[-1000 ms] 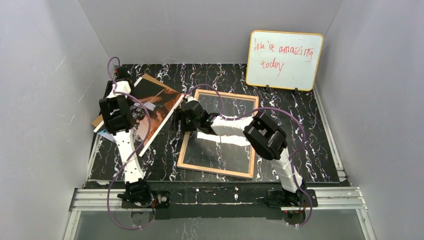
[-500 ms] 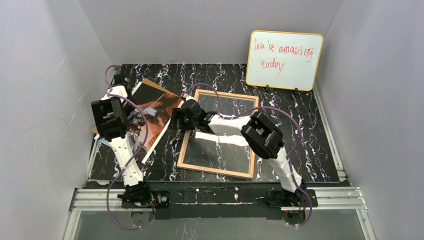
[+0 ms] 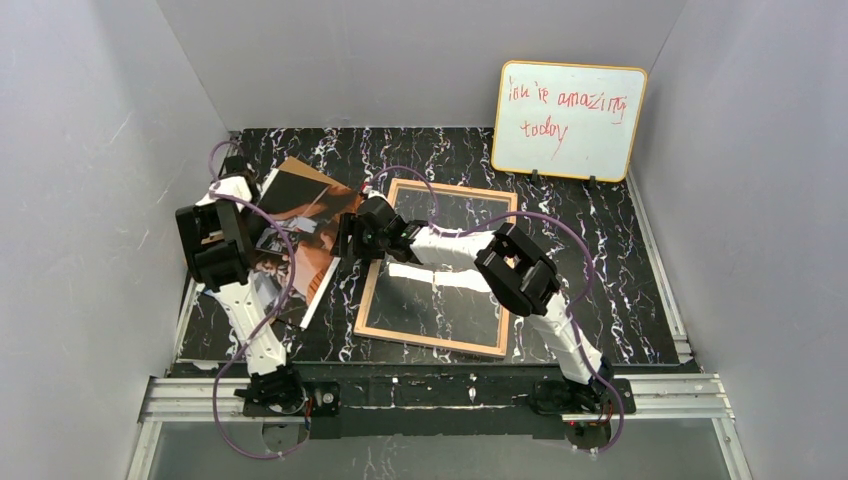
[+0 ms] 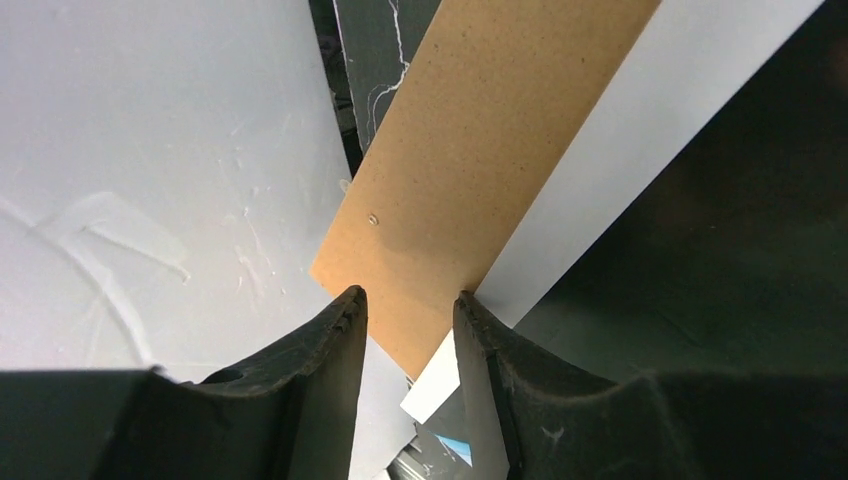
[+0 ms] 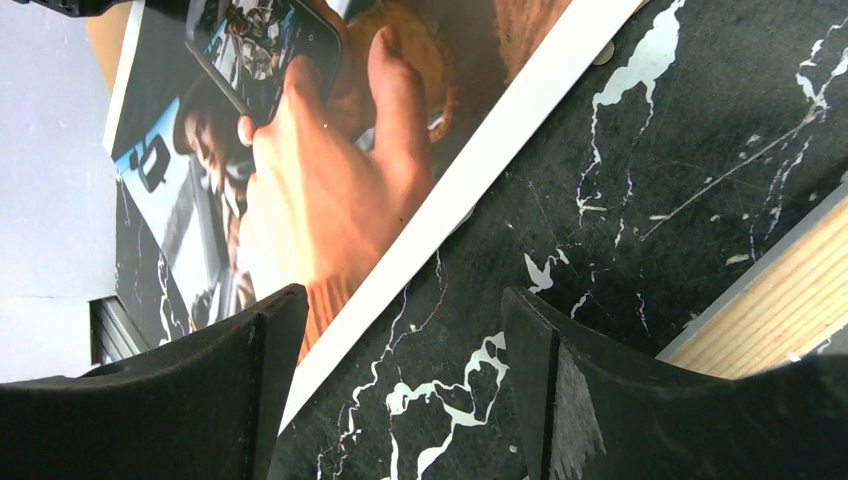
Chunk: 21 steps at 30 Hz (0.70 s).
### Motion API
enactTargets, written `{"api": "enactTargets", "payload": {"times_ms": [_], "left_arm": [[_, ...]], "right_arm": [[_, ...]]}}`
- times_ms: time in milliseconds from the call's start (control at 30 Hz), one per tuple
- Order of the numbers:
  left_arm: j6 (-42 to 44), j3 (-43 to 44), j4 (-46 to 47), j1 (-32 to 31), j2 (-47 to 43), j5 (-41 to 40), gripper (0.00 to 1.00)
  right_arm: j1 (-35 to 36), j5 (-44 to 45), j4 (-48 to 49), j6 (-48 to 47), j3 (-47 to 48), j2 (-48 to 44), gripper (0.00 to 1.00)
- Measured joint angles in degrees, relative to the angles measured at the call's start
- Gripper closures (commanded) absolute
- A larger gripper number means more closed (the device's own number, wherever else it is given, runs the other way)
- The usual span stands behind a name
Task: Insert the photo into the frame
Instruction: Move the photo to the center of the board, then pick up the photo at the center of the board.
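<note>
**Squaring up to the photo's edge, pickup not yet made**

The photo (image 3: 312,208) lies at the left of the tabletop (image 3: 620,300), skewed, resting on a brown backing board (image 4: 470,170) and well short of the frame (image 3: 430,343). The frame lies flat at the centre, tan rim up. So I judge the step in hand to be getting hold of the print; nothing is in the frame yet.

My right end effector (image 5: 400,400) is spread wide and empty. One finger is over the print's white border, the other over bare marble between photo and frame. My left end effector (image 4: 408,300) sits at the far-left corner with only a narrow gap between its fingers. It points down at the board corner and the white border, and I see nothing pinched.

Next I need to get a finger under that thin border without creasing the glossy sheet or dragging the board along, then lift and carry it right.

Compared with a second ago, my left elbow has swung out toward the wall, and my right end effector has barely moved from the photo's edge.
</note>
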Motion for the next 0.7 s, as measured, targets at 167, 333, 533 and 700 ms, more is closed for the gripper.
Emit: {"api": "enactTargets", "payload": {"times_ms": [167,333,533,700], "left_arm": [[-0.9,8.8,-7.5,1.1,2.7,6.5,0.62],[-0.9,13.5,-8.9,0.9,5.4,8.7,0.63],[0.8,6.6,-2.3,0.2,2.6,6.4,0.64],[2.2,2.8,1.2,0.0,0.9,5.4,0.64]], "right_arm": [[0.0,0.9,0.0,1.6,0.2,0.2,0.20],[-0.4,-0.4,0.0,3.7,0.6,0.6,0.20],[-0.9,-3.3,-0.1,7.1,0.6,0.7,0.22],[-1.0,-6.7,0.7,11.1,0.6,1.6,0.23]]}}
